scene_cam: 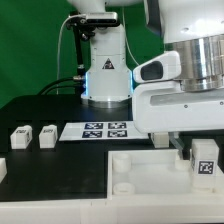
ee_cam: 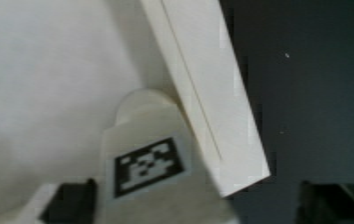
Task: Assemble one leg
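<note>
A leg (scene_cam: 205, 156), stubby and white with a square code tag, stands at the corner of the large white tray-like part (scene_cam: 140, 182) at the exterior view's right. My gripper (scene_cam: 203, 152) is low over it, with the fingers on either side. In the wrist view the leg (ee_cam: 151, 160) stands against the tray part's raised wall (ee_cam: 209, 90). My gripper (ee_cam: 206, 205) straddles the leg and the wall. Its dark fingertips (ee_cam: 76, 205) stand wide apart with gaps beside the leg, so it is open. Two more legs (scene_cam: 20, 137) (scene_cam: 46, 135) lie on the black table at the left.
The marker board (scene_cam: 105, 129) lies flat on the table in front of the arm's base (scene_cam: 105, 80). Another white piece (scene_cam: 3, 168) shows partly at the left edge. The tray-like part fills the front right of the table.
</note>
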`<control>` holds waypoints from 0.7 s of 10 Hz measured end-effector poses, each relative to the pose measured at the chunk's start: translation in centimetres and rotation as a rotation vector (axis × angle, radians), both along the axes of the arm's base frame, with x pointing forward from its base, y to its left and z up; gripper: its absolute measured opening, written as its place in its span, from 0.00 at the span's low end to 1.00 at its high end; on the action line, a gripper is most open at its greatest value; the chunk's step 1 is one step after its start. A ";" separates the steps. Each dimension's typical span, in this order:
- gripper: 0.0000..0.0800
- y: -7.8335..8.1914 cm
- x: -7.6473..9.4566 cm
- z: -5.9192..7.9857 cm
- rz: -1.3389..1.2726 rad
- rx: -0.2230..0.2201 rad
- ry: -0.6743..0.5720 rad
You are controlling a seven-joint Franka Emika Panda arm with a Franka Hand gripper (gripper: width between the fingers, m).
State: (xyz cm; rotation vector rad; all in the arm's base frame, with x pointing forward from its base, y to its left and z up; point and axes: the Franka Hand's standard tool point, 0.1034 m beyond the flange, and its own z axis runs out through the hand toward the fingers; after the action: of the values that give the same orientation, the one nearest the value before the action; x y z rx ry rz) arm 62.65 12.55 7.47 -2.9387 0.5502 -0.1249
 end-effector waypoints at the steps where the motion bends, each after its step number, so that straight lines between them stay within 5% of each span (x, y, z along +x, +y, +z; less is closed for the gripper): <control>1: 0.51 0.0 0.0 0.0 -0.006 0.000 0.001; 4: 0.38 -0.8 -0.2 -0.3 -0.318 0.028 0.051; 7: 0.38 -1.1 -0.1 -0.4 -0.849 0.134 0.137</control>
State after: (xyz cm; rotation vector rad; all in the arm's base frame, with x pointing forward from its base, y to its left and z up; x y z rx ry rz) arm 62.58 11.42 7.09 -2.3935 1.7031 0.0252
